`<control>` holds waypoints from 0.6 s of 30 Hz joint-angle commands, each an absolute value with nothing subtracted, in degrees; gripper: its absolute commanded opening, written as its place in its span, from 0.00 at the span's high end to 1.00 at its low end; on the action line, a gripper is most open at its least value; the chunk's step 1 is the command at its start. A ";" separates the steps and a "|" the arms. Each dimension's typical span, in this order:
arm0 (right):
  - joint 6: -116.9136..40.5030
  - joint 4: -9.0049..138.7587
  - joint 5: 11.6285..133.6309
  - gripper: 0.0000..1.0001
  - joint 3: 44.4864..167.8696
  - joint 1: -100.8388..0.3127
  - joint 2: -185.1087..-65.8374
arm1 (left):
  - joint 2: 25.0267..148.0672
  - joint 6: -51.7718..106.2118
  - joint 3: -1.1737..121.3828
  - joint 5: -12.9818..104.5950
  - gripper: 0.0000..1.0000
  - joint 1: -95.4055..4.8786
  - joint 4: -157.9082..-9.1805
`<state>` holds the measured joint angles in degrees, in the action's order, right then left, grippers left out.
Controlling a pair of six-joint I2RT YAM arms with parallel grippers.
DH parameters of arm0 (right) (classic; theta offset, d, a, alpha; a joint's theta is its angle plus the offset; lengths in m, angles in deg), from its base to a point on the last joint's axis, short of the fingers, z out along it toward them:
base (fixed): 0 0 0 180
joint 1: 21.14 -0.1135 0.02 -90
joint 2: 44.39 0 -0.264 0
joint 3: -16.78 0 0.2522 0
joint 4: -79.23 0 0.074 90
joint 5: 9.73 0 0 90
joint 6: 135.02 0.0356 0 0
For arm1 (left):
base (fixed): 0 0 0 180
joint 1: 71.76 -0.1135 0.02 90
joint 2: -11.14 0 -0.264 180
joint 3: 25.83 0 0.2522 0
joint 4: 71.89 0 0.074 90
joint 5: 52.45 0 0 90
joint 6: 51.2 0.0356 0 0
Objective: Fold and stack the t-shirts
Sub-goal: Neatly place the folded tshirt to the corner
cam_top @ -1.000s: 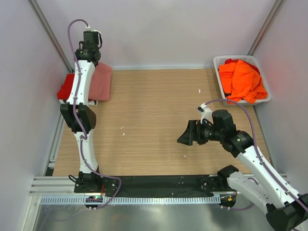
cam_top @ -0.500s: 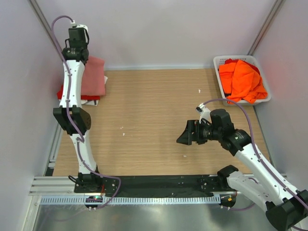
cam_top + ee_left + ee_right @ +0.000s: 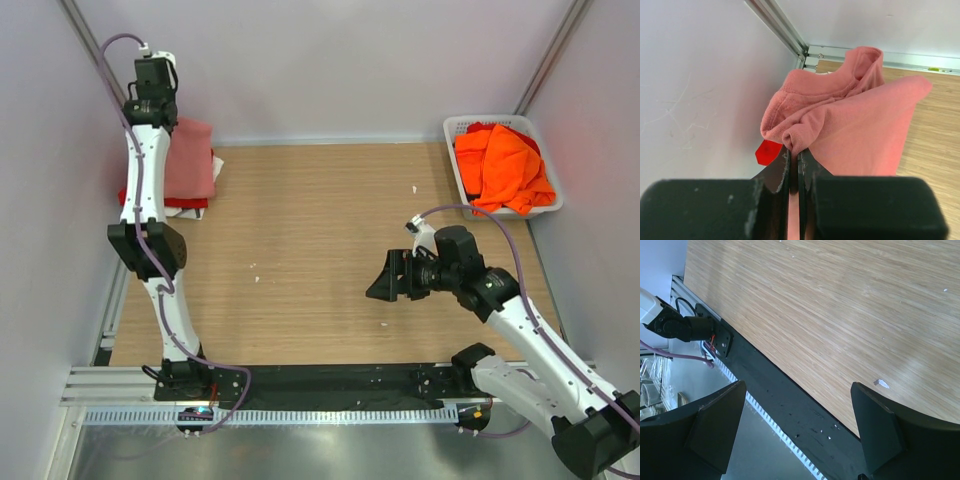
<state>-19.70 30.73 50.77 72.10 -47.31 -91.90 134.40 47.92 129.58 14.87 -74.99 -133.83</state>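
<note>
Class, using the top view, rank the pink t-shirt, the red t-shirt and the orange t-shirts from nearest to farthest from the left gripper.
1. The pink t-shirt: pinched in the left gripper, far-left corner.
2. The red t-shirt: peeking out beneath the pink one, at the left edge.
3. The orange t-shirts: in the basket, far-right corner.

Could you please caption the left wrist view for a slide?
Shut left fingers pinch the pink t-shirt by its edge beside the wall.
</note>
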 commanded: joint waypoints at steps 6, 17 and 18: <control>-20.32 31.99 51.18 0.08 72.82 -47.68 -92.73 | 141.12 47.06 135.15 16.01 0.96 -76.50 -129.51; -19.62 28.21 53.11 0.08 74.05 -47.59 -97.13 | 147.10 49.96 135.77 17.93 0.93 -80.28 -116.94; -18.40 28.12 53.72 0.08 73.96 -47.59 -96.95 | 147.89 50.14 135.77 18.47 0.92 -80.55 -116.42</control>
<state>-19.48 29.11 52.39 72.15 -47.33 -97.32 146.07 49.78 132.88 16.42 -78.35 -124.11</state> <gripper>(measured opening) 0.922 0.074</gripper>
